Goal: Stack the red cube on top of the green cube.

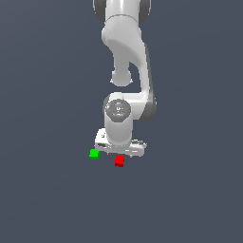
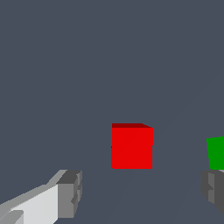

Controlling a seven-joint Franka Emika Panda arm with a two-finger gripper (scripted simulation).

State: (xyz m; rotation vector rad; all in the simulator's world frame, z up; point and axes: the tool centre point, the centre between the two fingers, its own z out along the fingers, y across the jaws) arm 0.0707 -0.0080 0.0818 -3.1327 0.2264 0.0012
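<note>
**Gripper low over red cube, jaws apart, nothing held**

Nearest in wrist view: white gripper [image 2: 140,194], grey-padded fingertips [image 2: 70,194] spread wide, one at each side of frame. Gap between them clear, nothing clamped.

Just past the fingers: tiny plain bright red cube [image 2: 131,146], sitting flat on the dark grey floor [image 2: 87,65], roughly centred in the gap but beyond the tips. No contact with either pad visible.

Off to the side, near the second fingertip: tiny plain bright green cube [image 2: 216,153], same size, cut off by frame edge. Apart from red, not touching.

Exterior view: white Panda arm [image 1: 124,57] reaching down from the top, gripper [image 1: 121,151] low over the floor. Red cube [image 1: 119,161] just under the hand's lower edge. Green cube [image 1: 94,154] beside it toward the exterior view's left, slightly further back, small gap between the two. Both on the floor, not stacked.
</note>
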